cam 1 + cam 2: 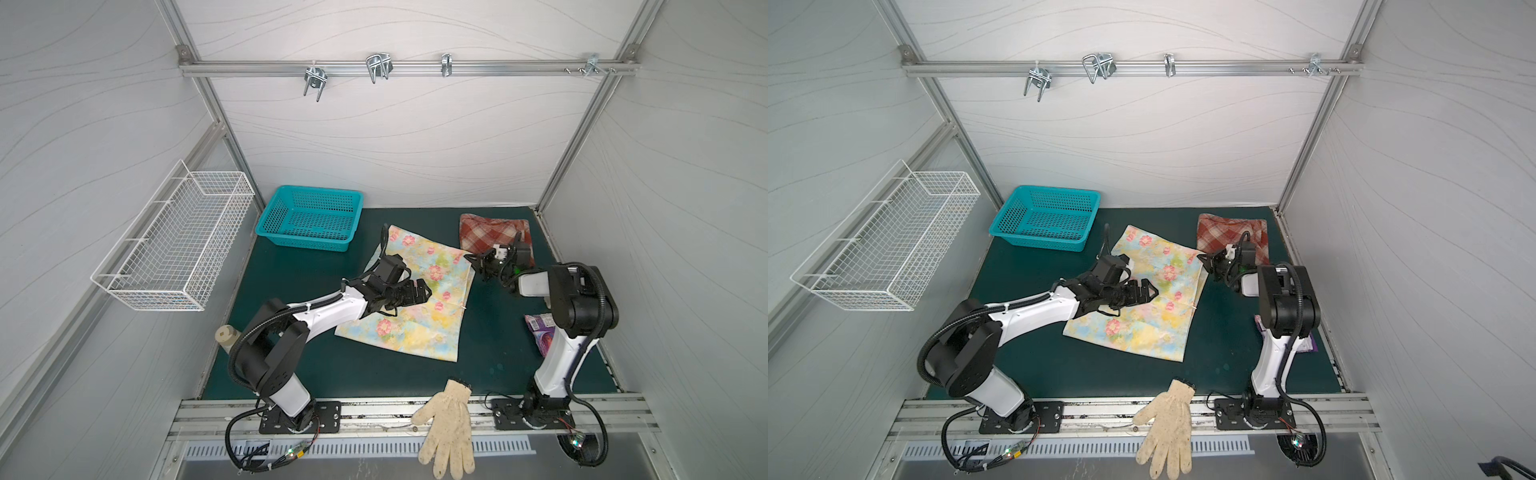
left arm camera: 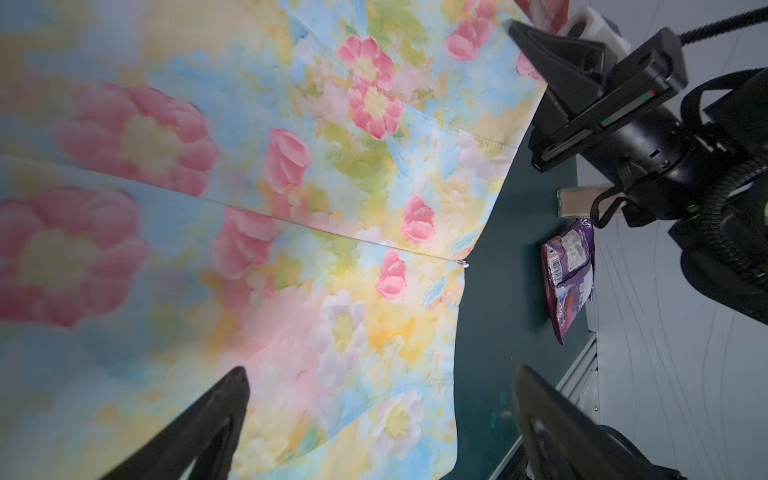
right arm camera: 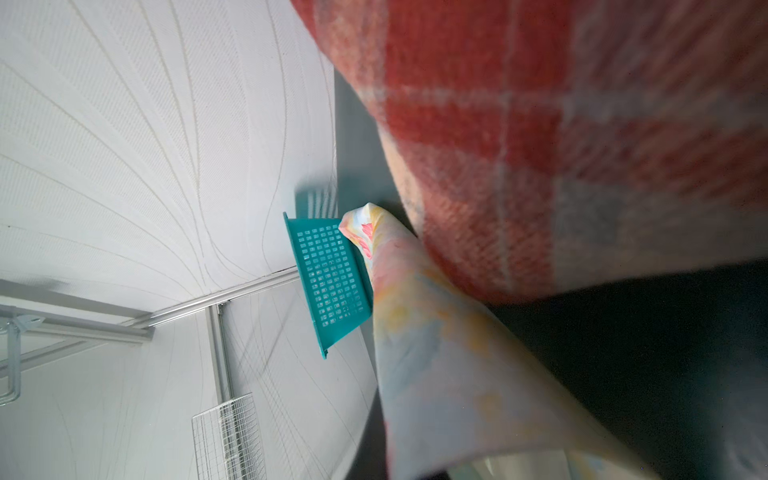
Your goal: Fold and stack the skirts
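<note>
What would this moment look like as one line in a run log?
left claw: open over floral skirt | right claw: shut on its corner | plaid skirt: apart, back right

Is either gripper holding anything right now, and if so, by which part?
The right gripper is shut on the floral skirt, pinching its far right corner. The left gripper is open above the skirt and holds nothing.

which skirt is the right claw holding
The pastel floral skirt: the right claw is shut on its raised back corner. The rust-red plaid skirt lies apart behind it, not gripped.
</note>
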